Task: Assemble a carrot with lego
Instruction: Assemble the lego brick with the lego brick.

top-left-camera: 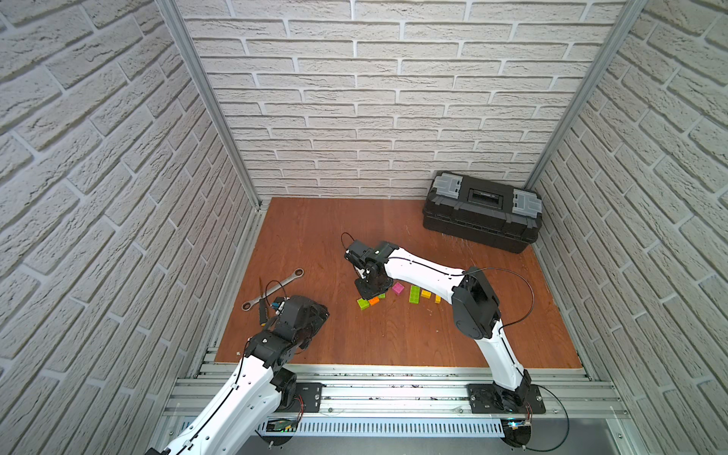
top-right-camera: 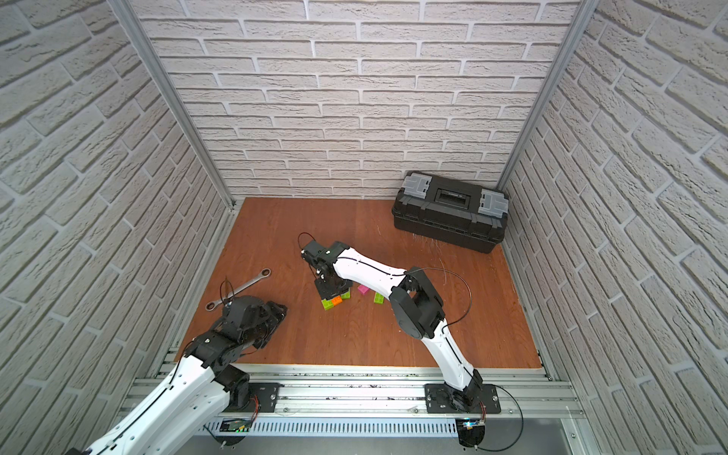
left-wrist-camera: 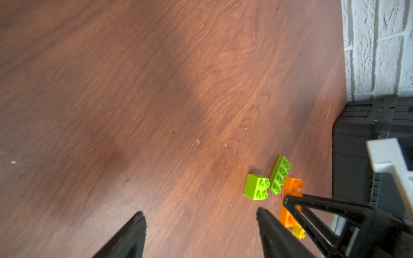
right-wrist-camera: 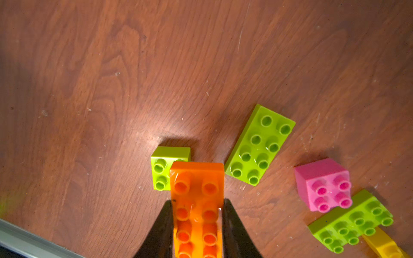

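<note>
Orange brick point(right-wrist-camera: 196, 178) clamped in right gripper point(right-wrist-camera: 198, 201) — perhaps overlapping small green brick point(right-wrist-camera: 169, 154); left gripper point(left-wrist-camera: 200, 212) apart.

Wooden table point(top-left-camera: 394, 338). The right gripper point(top-left-camera: 369, 293) points down holding an orange brick point(top-left-camera: 374, 301) near a green brick point(top-left-camera: 363, 304). A pink brick point(top-left-camera: 398, 288), long green brick point(top-left-camera: 414, 294) and yellow bricks point(top-left-camera: 426, 293) lie beside them. A wrench point(top-left-camera: 273, 289) and screwdriver point(top-left-camera: 262, 305) lie near the left gripper point(top-left-camera: 317, 315). A toolbox point(top-left-camera: 482, 214) sits at the back.

A robot lab cell dressed as a workshop: white brick-pattern panels point(top-left-camera: 394, 98) framed by aluminium posts point(top-left-camera: 210, 102) enclose a wood-look board point(top-left-camera: 315, 236). The left arm point(top-left-camera: 244, 390) and right arm point(top-left-camera: 421, 268) are bolted to a near rail point(top-left-camera: 394, 394); a black toolbox point(top-left-camera: 482, 212) sits far right, a wrench point(top-left-camera: 274, 288) at the left.
</note>
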